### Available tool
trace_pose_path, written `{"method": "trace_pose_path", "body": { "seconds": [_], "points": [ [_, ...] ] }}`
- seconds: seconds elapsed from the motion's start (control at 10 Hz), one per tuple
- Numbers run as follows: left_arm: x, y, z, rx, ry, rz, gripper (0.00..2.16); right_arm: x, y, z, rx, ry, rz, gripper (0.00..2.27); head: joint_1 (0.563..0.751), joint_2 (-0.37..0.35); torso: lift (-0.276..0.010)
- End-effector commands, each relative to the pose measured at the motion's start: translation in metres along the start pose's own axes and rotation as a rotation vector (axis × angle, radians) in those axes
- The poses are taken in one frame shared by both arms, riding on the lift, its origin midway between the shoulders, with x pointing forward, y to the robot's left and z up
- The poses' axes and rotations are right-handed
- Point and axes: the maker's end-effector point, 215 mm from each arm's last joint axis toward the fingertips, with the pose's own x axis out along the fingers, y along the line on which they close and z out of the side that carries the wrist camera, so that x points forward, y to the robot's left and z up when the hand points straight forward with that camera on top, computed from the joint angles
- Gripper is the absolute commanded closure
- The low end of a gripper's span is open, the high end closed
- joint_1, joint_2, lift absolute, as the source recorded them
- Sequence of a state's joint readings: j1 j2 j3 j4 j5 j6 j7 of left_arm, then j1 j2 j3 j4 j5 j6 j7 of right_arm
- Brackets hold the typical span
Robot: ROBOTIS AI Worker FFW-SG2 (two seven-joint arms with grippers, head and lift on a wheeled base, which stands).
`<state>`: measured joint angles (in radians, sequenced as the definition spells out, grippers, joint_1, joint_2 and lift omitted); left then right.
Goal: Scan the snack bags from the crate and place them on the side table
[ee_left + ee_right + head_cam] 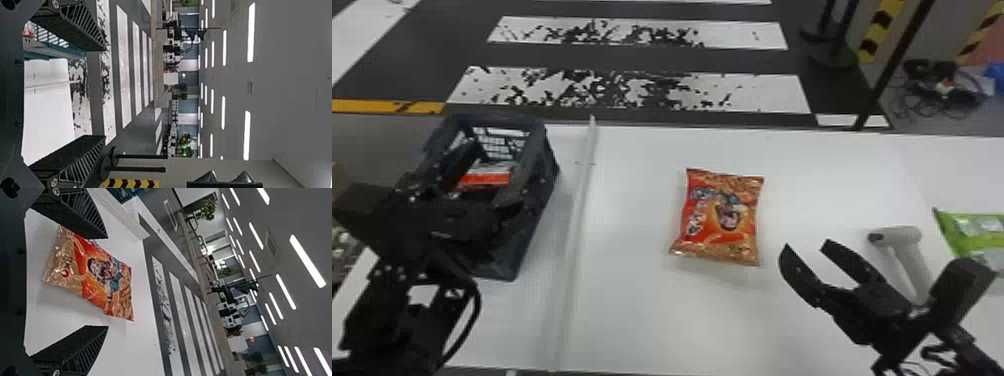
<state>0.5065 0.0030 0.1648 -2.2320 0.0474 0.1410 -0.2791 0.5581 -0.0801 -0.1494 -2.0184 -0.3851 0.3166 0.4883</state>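
Observation:
My left gripper [491, 162] is over the dark crate [532, 220] at the left, its fingers apart. A red-and-white snack bag [487, 176] lies inside the crate. In the left wrist view my left gripper [105, 93] holds nothing. An orange-red snack bag [724, 220] rests flat on the white table. To its right, my right gripper [806, 244] stands open, near a light grey scanner [897, 236]. The right wrist view has the orange bag [96, 272] lying beyond the open, unfilled right gripper [107, 282]. A green snack bag [974, 232] lies at the far right.
A raised white strip [577, 215] runs between the crate and the orange bag on the white table [652, 300]. Behind the table are striped floor, thin black posts and a heap of cables [944, 90].

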Motion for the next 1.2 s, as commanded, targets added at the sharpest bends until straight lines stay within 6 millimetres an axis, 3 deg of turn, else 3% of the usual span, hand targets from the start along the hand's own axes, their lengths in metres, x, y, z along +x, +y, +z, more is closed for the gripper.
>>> {"method": "trace_pose_path", "body": {
  "seconds": [0.0,0.2,0.4,0.9,1.1],
  "points": [
    [-0.014,0.011,0.001,-0.004,-0.003,0.018,0.09,0.009,0.015,-0.029,0.122,0.158,0.071,0.06,0.695,0.052,-0.094],
    [-0.021,0.014,0.002,-0.024,-0.018,0.006,0.09,0.020,0.025,-0.034,0.179,0.227,0.112,0.06,0.695,0.127,-0.094],
    [-0.024,0.012,0.002,-0.026,-0.020,-0.001,0.09,0.026,0.031,-0.045,0.238,0.305,0.146,0.06,0.695,0.157,-0.094],
    [-0.024,0.012,0.001,-0.050,-0.023,-0.004,0.09,0.048,0.004,-0.058,0.295,0.357,0.113,0.06,0.695,0.158,-0.094],
    [-0.028,0.016,-0.003,-0.060,-0.016,-0.004,0.09,0.060,0.001,-0.062,0.297,0.386,0.112,0.06,0.695,0.153,-0.094]
  ]
}}
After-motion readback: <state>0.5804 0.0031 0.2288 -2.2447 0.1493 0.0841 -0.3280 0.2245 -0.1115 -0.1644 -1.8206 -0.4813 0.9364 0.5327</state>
